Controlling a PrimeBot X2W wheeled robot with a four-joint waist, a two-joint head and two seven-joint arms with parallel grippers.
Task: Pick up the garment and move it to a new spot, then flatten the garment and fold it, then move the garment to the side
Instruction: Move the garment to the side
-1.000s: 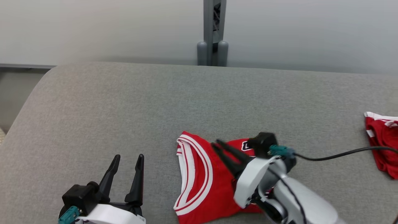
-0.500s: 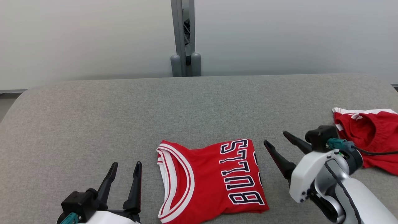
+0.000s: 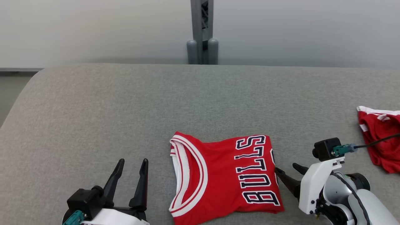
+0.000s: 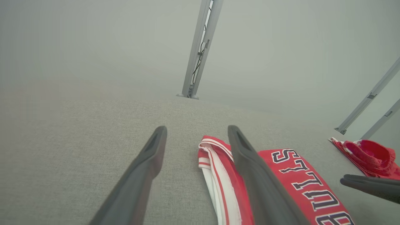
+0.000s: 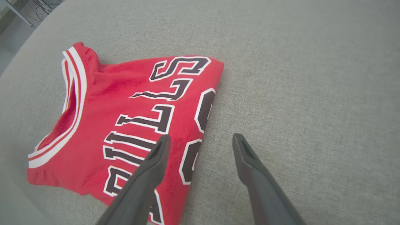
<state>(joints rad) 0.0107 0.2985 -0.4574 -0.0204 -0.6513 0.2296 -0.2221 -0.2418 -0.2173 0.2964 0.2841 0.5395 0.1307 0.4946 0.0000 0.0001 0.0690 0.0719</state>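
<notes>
Left claw agape over grey fabric surface

I read the folded red jersey as matt knitted cloth; the grey tabletop covering beneath is rough woven fabric.

Lab test bay: grey padded table, bare partition.

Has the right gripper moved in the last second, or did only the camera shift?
Yes. A second ago the right gripper was over the red jersey; now it is off the jersey's right edge, open.
</notes>
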